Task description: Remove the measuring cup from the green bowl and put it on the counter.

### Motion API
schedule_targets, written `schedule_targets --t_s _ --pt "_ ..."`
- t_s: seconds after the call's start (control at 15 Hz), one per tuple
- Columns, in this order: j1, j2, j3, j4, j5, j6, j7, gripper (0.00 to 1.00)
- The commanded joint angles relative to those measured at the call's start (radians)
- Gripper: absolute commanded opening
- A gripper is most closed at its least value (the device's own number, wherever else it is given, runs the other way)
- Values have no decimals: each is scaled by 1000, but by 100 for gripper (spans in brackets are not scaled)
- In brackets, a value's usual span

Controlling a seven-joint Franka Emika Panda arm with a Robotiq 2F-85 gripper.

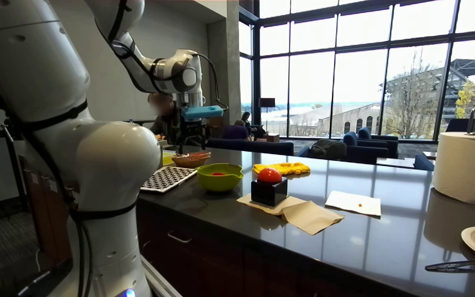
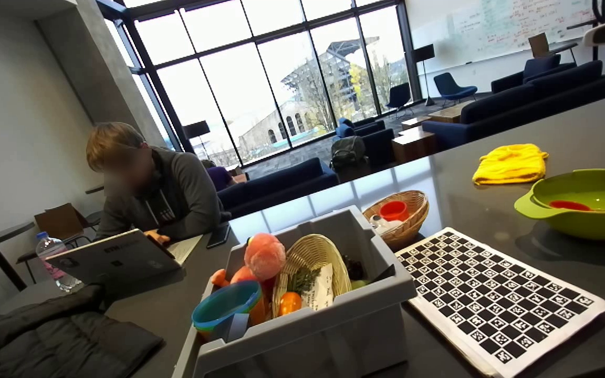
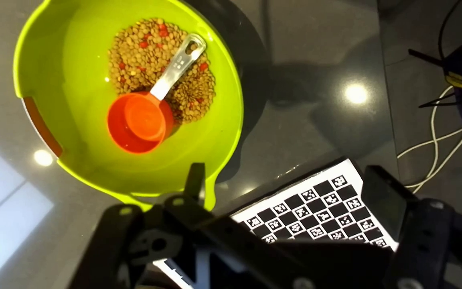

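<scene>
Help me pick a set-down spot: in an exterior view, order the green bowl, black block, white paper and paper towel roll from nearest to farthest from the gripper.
1. Green bowl: lower, just right of the gripper
2. Black block: farther right, past the bowl
3. White paper: right of the block
4. Paper towel roll: right edge

green bowl [image 1: 220, 185]: on counter [image 1: 365, 247], red item [image 1: 218, 174] inside | claw [image 1: 192, 147]: above counter, apart from bowl
</scene>
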Motion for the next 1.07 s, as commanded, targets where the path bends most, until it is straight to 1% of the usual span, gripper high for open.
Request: schedule_targets --t_s 0.0,0.27,0.53,1.0 --pt "-34 65 15 59 -48 -20 67 100" --pt "-54 164 9 152 -100 14 47 100" --pt "-76 252 12 245 -104 10 42 100" --pt "-115 338 20 301 -90 9 54 100"
